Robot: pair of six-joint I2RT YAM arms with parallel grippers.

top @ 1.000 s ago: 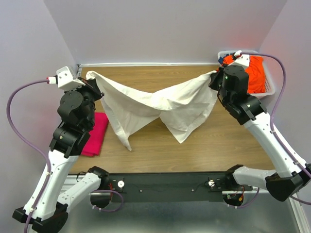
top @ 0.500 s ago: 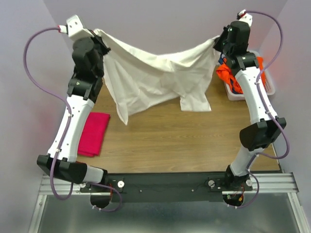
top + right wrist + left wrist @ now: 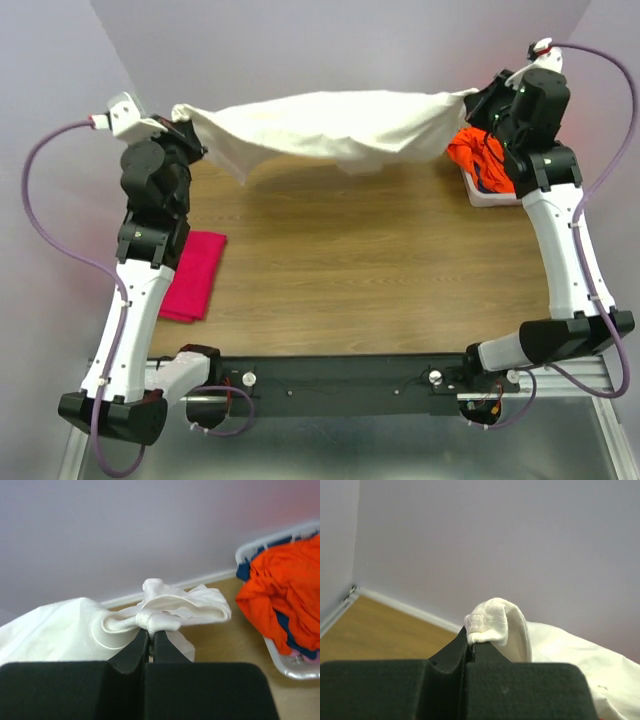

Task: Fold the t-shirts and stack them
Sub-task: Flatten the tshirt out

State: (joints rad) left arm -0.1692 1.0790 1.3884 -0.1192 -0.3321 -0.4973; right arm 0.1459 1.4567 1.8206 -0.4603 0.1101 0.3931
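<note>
The cream-white t-shirt [image 3: 330, 125] hangs stretched in the air between both arms, high above the far side of the table. My left gripper [image 3: 183, 122] is shut on its left end [image 3: 490, 622]. My right gripper [image 3: 474, 98] is shut on its bunched right end [image 3: 165, 615]. The magenta-pink t-shirt [image 3: 195, 275] lies folded on the table at the left, below the left arm. The bright orange t-shirt [image 3: 480, 160] lies crumpled in the basket at the far right, also seen in the right wrist view [image 3: 285, 585].
The white lattice basket [image 3: 490, 195] stands at the far right corner and holds blue cloth [image 3: 244, 570] under the orange one. Purple walls close the back and sides. The wooden table [image 3: 370, 270] spreads below the hanging shirt.
Both arms lifted the white shirt a little higher and pulled its ends apart. It now hangs taut and nearly level instead of drooping in two points.
</note>
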